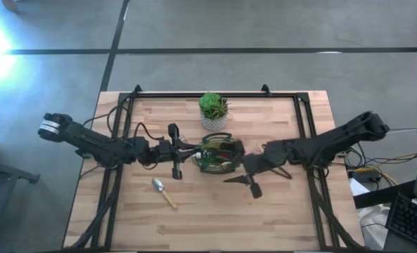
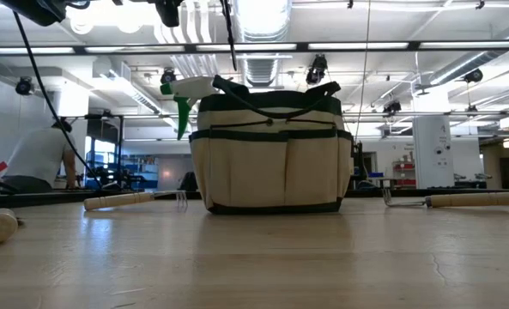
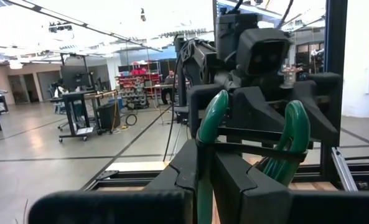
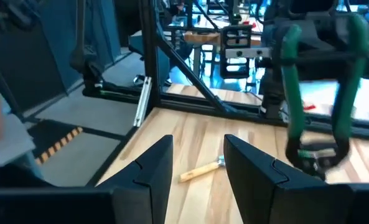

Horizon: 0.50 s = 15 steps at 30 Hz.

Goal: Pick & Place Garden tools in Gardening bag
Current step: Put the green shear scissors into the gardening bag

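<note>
Gardening bag (image 1: 218, 154) sits at the table's (image 1: 215, 218) middle, just near of the potted plant (image 1: 213, 109); in the low view a green-and-white spray tool (image 2: 182, 96) pokes from its top. Left gripper (image 1: 187, 152), at the bag's left edge, has its fingers (image 3: 190, 168) clenched on a green loop handle (image 3: 210, 124). Right gripper (image 1: 247, 166) hovers at the bag's right side, fingers (image 4: 150, 168) spread apart, grasping nothing. Trowel (image 1: 163, 191) lies near-left of the bag; a wooden-handled rake fork (image 2: 134, 200) rests beside the bag.
</note>
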Tool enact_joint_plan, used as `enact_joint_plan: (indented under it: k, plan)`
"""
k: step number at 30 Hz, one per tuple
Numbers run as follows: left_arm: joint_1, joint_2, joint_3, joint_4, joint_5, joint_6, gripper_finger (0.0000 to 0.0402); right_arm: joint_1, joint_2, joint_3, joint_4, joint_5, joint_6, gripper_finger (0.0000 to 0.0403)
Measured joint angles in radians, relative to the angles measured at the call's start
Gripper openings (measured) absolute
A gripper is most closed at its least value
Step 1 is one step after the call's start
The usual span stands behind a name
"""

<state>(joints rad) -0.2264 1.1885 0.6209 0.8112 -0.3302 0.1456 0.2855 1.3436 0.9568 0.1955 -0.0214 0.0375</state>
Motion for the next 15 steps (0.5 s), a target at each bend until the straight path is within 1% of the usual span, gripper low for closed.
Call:
enact_joint_plan:
  k: [3, 8, 15]
  plan:
    - [0.0, 0.0, 0.0, -0.002, 0.0, 0.0, 0.0025, 0.0, 0.059, 0.047, -0.008, 0.049, -0.048, 0.0134]
    - [0.0, 0.0, -0.002, -0.009, 0.0, 0.0, 0.0025, 0.0, 0.116, 0.123, -0.014, 0.193, -0.126, 0.0134]
    - [0.0, 0.0, -0.002, -0.012, 0.0, 0.0, 0.0025, 0.003, 0.173, 0.192, -0.019, 0.231, -0.15, 0.0134]
